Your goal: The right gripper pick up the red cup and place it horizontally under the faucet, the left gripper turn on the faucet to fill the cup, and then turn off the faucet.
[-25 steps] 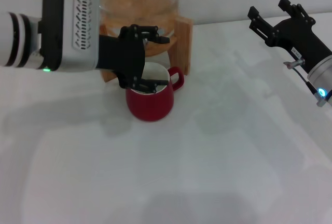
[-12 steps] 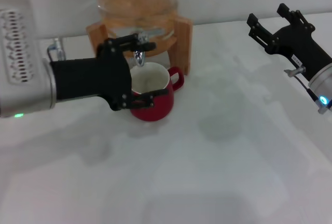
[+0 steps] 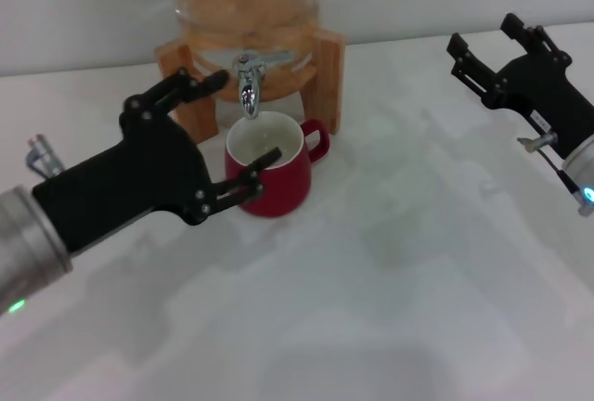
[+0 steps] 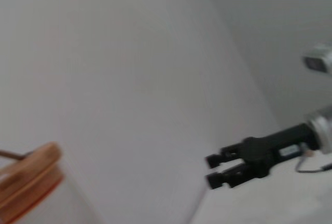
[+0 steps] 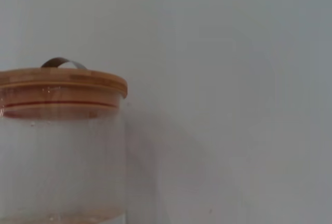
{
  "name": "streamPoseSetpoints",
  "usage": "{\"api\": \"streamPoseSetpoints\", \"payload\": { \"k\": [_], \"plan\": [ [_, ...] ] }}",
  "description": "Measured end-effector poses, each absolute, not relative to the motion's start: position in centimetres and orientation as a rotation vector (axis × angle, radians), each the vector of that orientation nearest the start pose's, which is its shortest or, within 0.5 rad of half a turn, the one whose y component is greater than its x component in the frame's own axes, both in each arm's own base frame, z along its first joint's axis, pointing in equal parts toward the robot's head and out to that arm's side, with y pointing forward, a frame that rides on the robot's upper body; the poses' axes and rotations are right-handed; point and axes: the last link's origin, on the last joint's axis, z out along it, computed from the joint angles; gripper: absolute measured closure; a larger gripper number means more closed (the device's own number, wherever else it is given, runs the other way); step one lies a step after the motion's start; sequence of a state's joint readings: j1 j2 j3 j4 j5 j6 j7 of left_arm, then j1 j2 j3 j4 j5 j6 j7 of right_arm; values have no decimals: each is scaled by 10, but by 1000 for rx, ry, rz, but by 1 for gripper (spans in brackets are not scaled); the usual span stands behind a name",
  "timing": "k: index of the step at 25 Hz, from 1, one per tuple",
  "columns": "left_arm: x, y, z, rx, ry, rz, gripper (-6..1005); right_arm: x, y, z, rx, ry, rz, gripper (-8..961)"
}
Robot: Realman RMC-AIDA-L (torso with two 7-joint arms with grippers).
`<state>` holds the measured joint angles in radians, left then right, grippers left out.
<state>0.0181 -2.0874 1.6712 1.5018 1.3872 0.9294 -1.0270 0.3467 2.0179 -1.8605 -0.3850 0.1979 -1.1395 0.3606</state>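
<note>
1. The red cup (image 3: 269,176) stands upright on the white table (image 3: 390,308), close to the table's back edge and left of its middle, with its white inside showing and its loop handle turned toward the right edge.
2. The faucet (image 3: 248,85) sits directly above the cup's open mouth, its chrome spout pointing down into it; spout and rim stay apart.
3. The faucet projects from a glass dispenser (image 3: 243,2) that rests on a wooden stand (image 3: 327,71) right behind the cup, against the back wall.
4. In the right wrist view the dispenser's wooden lid (image 5: 62,86) caps the glass body, with a thin metal handle on top.
5. The left gripper (image 3: 223,136) reaches in from the table's left side, its black fingers spread wide and holding nothing.
6. Its upper finger (image 3: 176,90) points toward the faucet from the left, and its lower finger is high above the cup, not touching it, though it overlaps the cup's rim in the head view.
7. The right gripper (image 3: 497,44) hangs above the back right corner of the table, well apart from the cup, its two fingers open and empty.
8. The left wrist view shows that same right gripper (image 4: 220,169) from afar, against the pale wall.
</note>
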Motion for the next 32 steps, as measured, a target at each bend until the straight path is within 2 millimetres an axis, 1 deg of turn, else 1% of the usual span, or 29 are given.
{"api": "streamPoseSetpoints", "payload": {
  "k": [4,7,12,13,15,16,18,21,22,23,24,29,32],
  "plan": [
    [-165,267,-8,-2284,231,-700,158,301,335,13,-1695,450,927,131],
    [-175,257,-9,-2182,193,-753,158,304,331,17,-1678,441,942,131],
    [-197,251,-15,-2051,99,-800,158,307,329,22,-1657,422,947,132],
    [-206,249,-16,-2000,41,-817,158,307,329,23,-1651,418,947,133],
    [-215,246,-15,-1939,-26,-853,158,309,329,28,-1632,410,947,133],
    [-215,246,-15,-1939,-26,-853,158,309,329,28,-1628,409,948,133],
    [-225,241,-11,-1864,-88,-904,158,310,329,30,-1621,406,949,134],
    [-239,233,0,-1744,-165,-970,158,311,328,32,-1611,407,953,134],
    [-245,230,4,-1703,-190,-985,158,311,328,32,-1608,408,954,134],
    [-256,222,12,-1628,-224,-1011,158,311,328,33,-1602,411,954,134],
    [-256,222,12,-1628,-224,-1011,158,311,328,33,-1602,411,954,134],
    [-287,210,28,-1486,-301,-989,158,315,331,35,-1581,445,942,134],
    [-305,205,37,-1427,-318,-948,158,321,334,40,-1551,472,933,134]
  ]
}}
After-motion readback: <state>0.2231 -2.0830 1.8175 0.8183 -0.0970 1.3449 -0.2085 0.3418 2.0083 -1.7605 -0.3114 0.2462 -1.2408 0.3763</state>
